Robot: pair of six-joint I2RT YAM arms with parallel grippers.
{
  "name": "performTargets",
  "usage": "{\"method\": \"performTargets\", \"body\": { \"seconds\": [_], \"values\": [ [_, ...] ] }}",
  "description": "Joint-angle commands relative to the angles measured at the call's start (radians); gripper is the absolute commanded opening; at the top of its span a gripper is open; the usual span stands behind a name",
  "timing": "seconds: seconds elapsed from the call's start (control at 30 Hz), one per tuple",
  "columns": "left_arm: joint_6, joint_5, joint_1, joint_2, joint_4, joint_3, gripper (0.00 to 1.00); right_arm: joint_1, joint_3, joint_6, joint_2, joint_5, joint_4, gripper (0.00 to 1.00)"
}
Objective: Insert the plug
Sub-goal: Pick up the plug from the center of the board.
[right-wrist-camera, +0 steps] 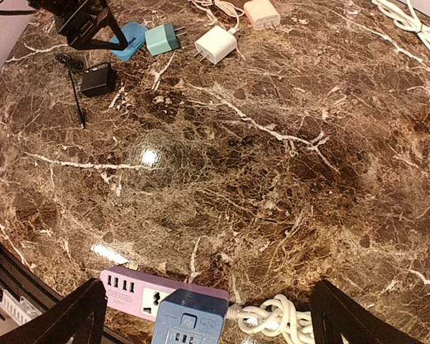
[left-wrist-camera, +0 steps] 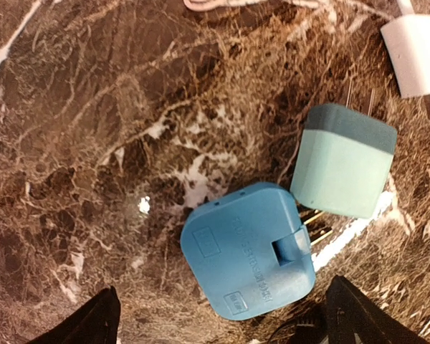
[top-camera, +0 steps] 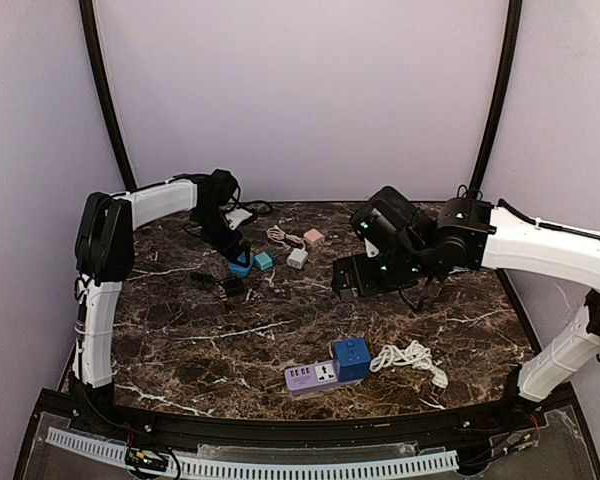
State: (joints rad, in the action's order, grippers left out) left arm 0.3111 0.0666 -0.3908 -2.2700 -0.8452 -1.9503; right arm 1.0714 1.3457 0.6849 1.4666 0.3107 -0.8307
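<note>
1. Top external view. The left gripper hangs low over the blue plug, which lies flat on the marble table directly beneath it. A teal plug lies just to that gripper's right, with a white plug and a pink plug farther the same way. A black adapter lies near its base-ward side. The right gripper is poised above the table's middle. The power strip lies base-ward of it, a dark blue cube adapter sits on the strip's right end, and a coiled white cable lies beside that.

2. Left wrist view. The left gripper is released: its fingers stand spread, one on either side of the blue plug, and bare table shows between the left finger and the plug. The plug's brass prongs point toward the right finger. The teal plug lies just beyond; contact cannot be told. The white plug lies farther out.

3. Right wrist view. The right gripper is likewise released, its fingers wide apart and holding nothing. The power strip, cube adapter and white cable lie below, between the fingers. The blue plug lies well ahead, under the left gripper.
</note>
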Motion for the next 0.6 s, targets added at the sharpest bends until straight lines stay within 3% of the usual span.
{"method": "performTargets", "body": {
  "seconds": [0.0,0.57],
  "values": [
    [0.032,-0.002,0.003,0.051,-0.034,0.054,0.94,-0.007,0.01,-0.008,0.009,0.002,0.0,0.99],
    [-0.075,-0.052,-0.001,0.04,0.107,0.159,0.91,-0.007,0.007,0.0,0.014,0.001,0.0,0.99]
  ]
}}
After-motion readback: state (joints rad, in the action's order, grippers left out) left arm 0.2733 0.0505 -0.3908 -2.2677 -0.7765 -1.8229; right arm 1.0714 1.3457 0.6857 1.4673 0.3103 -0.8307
